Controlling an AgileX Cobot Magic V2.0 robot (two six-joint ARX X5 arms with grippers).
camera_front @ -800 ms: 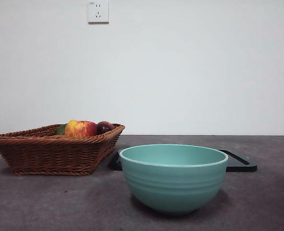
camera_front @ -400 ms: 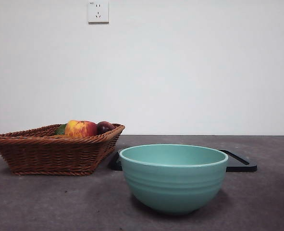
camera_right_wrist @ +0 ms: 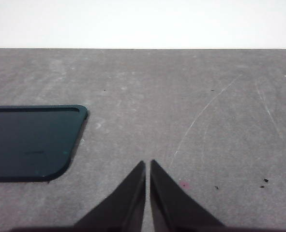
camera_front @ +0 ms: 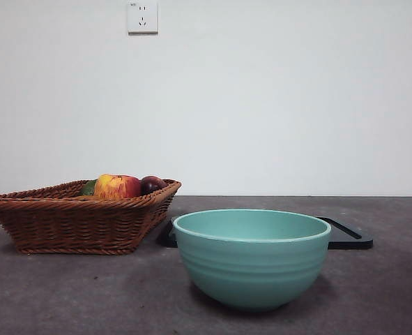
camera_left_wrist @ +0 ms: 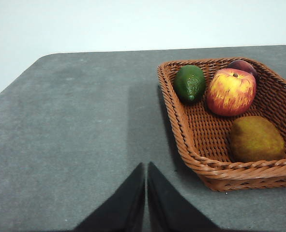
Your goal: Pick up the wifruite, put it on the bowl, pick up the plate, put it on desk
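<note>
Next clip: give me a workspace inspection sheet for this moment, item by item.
Surface: dark grey desk, scuffed, with a few specks.
Job's things: kiwi lies in the wicker basket; teal bowl stands upright on the desk, inside not visible; black tray flat behind the bowl.
Clutter: apple, avocado and a dark plum share the basket.
Grippers: left gripper and right gripper both shut, holding nothing, above bare desk.
Cables: nothing seen.
Surroundings: white wall, one socket.

dark grey desk (camera_front: 66,293) carries wicker basket (camera_front: 73,220) at left, teal bowl (camera_front: 252,262) in front, black tray (camera_front: 345,236) behind bowl.
</note>
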